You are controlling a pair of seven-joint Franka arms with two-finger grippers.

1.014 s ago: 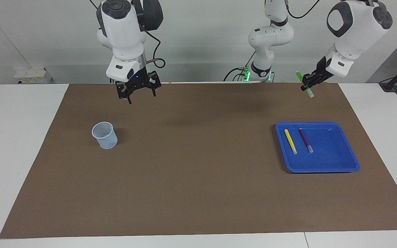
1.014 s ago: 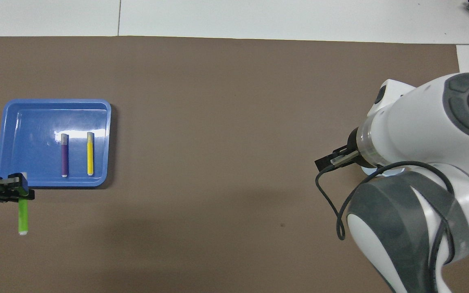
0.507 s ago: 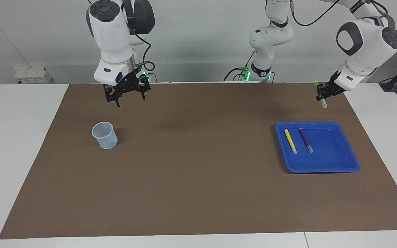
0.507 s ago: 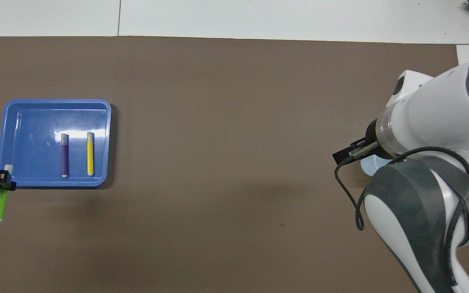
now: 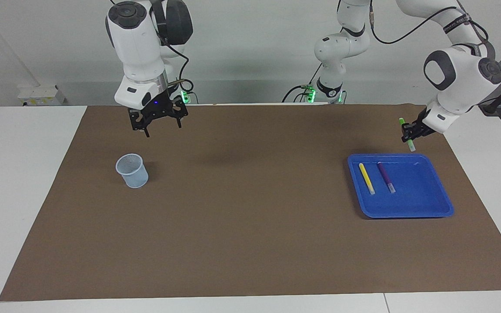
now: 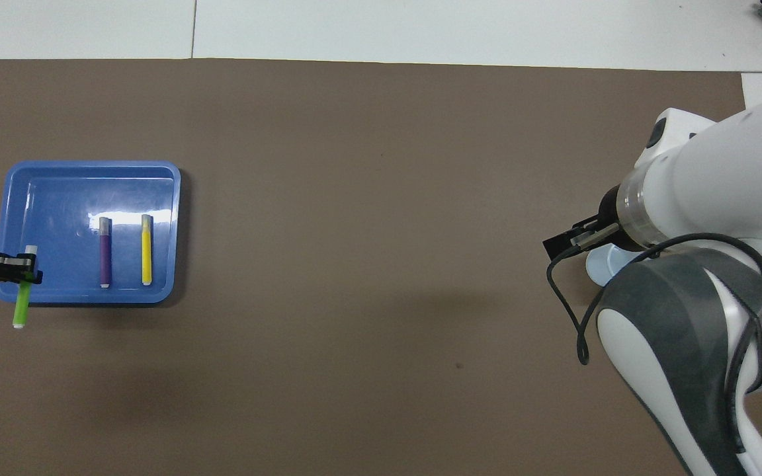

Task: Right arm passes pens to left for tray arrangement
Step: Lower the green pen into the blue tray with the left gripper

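The blue tray (image 5: 424,204) (image 6: 57,192) lies on the brown mat toward the left arm's end of the table. A yellow pen (image 5: 367,178) (image 6: 146,249) and a purple pen (image 5: 385,177) (image 6: 105,252) lie side by side in it. My left gripper (image 5: 408,132) (image 6: 17,272) is shut on the green pen (image 5: 403,124) (image 6: 22,305) and holds it tilted in the air over the tray's rim nearest the robots. My right gripper (image 5: 160,124) hangs open and empty above the mat, over a spot slightly farther from the robots than the mesh cup.
A small pale mesh cup (image 5: 132,170) stands upright on the mat toward the right arm's end; in the overhead view it (image 6: 602,263) is mostly covered by the right arm. A third white arm (image 5: 339,48) stands at the table's robot edge.
My left gripper has carried the green pen down and toward the tray, from above the mat's edge to over the tray's near rim. My right gripper has drifted slightly toward the right arm's end.
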